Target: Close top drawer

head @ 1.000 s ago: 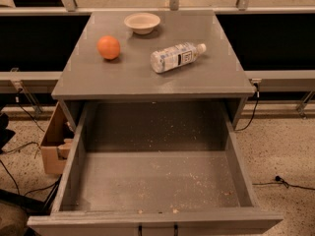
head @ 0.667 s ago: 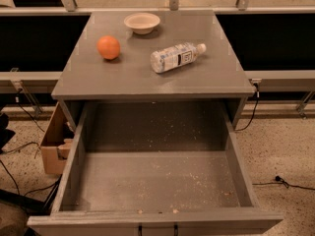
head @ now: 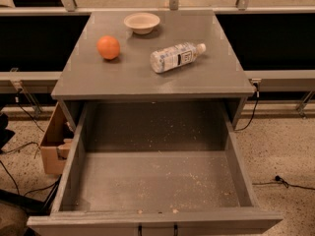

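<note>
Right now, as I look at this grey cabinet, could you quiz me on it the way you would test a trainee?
1. True or false: the top drawer is shut.
2. What lies on its side on the cabinet top? A a mug; B a plastic bottle; C a tin can.
3. In a few words: where is the robot's gripper?

Key:
1. False. It stands pulled out, with only crumbs on its floor.
2. B.
3. Nowhere in view, so nothing touches the drawer.
</note>
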`<act>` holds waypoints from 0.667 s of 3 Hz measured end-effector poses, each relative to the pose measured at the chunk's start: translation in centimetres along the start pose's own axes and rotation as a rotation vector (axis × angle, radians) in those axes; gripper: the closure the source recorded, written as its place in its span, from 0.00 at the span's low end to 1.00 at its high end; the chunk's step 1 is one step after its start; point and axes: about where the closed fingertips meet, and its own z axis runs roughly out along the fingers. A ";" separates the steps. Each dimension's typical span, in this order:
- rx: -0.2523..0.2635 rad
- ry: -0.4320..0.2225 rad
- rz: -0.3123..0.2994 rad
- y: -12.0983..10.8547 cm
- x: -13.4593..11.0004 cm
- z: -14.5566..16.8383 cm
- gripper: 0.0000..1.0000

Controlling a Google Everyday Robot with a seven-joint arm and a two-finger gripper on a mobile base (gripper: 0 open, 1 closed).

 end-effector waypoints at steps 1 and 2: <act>-0.007 -0.053 -0.031 -0.9 -1.7 1.7 1.00; 0.020 -0.182 -0.099 -4.2 -5.7 3.8 1.00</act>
